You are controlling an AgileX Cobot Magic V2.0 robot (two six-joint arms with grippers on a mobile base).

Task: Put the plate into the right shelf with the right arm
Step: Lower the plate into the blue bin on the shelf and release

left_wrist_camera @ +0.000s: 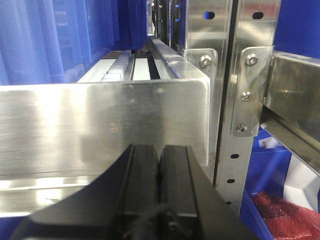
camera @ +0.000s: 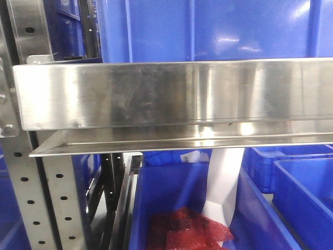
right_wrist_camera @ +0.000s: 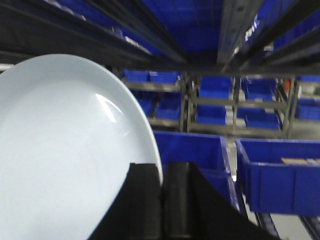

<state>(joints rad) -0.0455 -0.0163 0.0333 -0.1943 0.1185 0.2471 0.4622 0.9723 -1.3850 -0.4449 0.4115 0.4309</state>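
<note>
Plate: the plain white, glossy, round shallow plate fills the left half of the right wrist view, held up in the air with its rim running down between the black jaws of the right gripper.
Right jaws: clamped on the plate's rim at its lower right edge; the two dark fingers sit either side of the thin lip.
Left jaws: the black left gripper has its fingers pressed together with nothing between them, just in front of the steel lip.
Shelf: the shiny stainless-steel rack with a broad brushed-metal front lip and perforated uprights carries blue plastic bins above the lip and more below it; one lower bin holds a crumpled red mesh bag and a white paper sheet.
Where the plate is: not yet on the shelf; beyond it the right wrist view shows only distant rows of blue bins.
Handling: likely stiff, brittle ceramic, fairly heavy for a one-edge pinch, and slick from the glaze, so it may pivot or slip in the jaws.
Hold: the rim grip looks the sensible place; a knock against the steel front lip could chip it.
Setting down: probably best eased in level over the lip.
</note>
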